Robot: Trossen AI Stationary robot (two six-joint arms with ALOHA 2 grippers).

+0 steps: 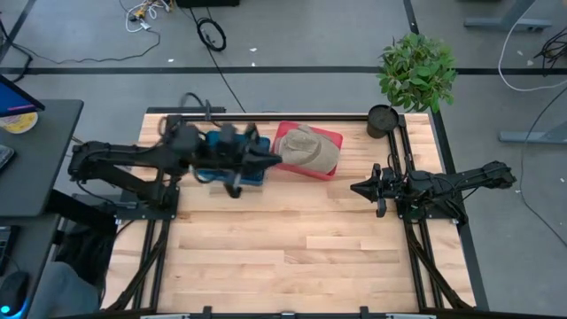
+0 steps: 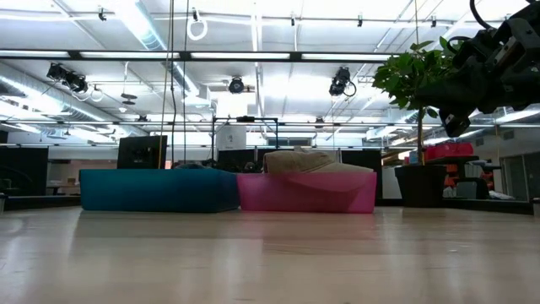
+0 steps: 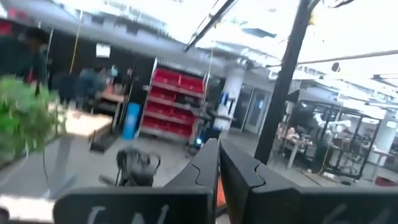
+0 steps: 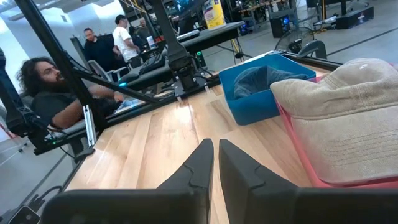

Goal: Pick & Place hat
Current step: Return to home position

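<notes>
— Requesting cap and gripper status.
— I see the tan cap [image 1: 308,149] in the red bin [image 2: 321,196]. Left gripper [image 1: 275,160] hangs above the blue bin [image 2: 156,190], fingers together. Right gripper [image 1: 355,188], fingers together, sits apart from both bins.

Open workshop hall under bright ceiling strip lights [image 2: 143,24].
Grey floor [image 1: 310,35] with loose cables [image 1: 211,35] surrounds the wooden table [image 1: 292,248]; a potted plant [image 1: 416,69] stands at its corner, red shelving [image 3: 174,102] beyond.
</notes>
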